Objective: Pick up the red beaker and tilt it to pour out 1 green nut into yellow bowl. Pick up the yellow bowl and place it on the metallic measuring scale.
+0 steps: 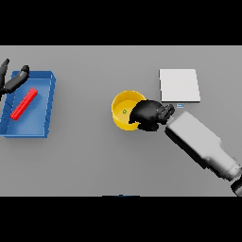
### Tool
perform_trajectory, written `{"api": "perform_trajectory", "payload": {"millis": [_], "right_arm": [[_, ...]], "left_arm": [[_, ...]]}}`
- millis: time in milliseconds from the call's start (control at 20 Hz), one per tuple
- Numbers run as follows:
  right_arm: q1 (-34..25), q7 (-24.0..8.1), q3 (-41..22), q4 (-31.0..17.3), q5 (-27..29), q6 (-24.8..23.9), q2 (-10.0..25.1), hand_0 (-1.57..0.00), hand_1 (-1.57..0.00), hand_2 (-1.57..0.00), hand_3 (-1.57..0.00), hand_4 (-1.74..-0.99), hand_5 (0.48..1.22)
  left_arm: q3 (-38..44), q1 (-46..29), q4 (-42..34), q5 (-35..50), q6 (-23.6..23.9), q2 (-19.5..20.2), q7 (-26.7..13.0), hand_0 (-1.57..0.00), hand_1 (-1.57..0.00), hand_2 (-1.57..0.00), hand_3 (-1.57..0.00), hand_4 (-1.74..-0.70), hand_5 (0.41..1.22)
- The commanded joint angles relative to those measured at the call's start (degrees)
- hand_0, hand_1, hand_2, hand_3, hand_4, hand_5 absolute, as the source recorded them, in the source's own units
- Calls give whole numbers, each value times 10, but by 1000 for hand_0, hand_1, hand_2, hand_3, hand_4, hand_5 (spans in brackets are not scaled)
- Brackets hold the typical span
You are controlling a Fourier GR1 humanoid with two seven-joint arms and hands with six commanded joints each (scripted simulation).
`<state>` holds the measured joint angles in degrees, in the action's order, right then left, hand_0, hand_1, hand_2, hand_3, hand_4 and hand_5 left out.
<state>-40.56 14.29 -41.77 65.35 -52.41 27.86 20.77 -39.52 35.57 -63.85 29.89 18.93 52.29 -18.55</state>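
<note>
A yellow bowl sits mid-table with a small green nut inside it. My right hand is at the bowl's right rim, fingers curled over the edge and gripping it. The metallic scale, a pale square plate, lies just behind and to the right of the bowl. A red beaker lies on its side inside a blue bin at the far left. My left hand hovers over the bin's back-left corner with fingers straight, holding nothing.
The blue bin takes up the table's left edge. Between bin and bowl is bare grey table. My right forearm crosses the lower right area.
</note>
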Motion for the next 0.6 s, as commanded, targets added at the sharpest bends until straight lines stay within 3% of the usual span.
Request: {"api": "perform_trajectory", "payload": {"millis": [0, 150, 350, 550], "right_arm": [[4, 1, 0, 2, 0, -8, 3, -1433, -1424, -1240, -1183, -1689, 1184], [4, 4, 9, -7, 5, -17, 3, -1500, -1496, -1309, -1254, -1714, 1202], [3, -4, 30, 23, 24, -2, 15, -1542, -1540, -1331, -1340, -1730, 1213], [8, -27, 58, 74, 43, 31, 42, -1559, -1558, -1414, -1252, -1737, 1218]], "left_arm": [[-3, 0, -3, -3, 1, -1, 0, 1, 1, 1, 1, -722, 695], [-4, -1, -11, -1, 0, 4, -9, 1, 1, 1, 1, -719, 695], [-3, -5, -8, 0, 1, 4, -10, 1, 1, 1, 1, -717, 696], [-3, -4, -3, 0, 1, 0, -8, 1, 1, 1, 1, -724, 693]]}}
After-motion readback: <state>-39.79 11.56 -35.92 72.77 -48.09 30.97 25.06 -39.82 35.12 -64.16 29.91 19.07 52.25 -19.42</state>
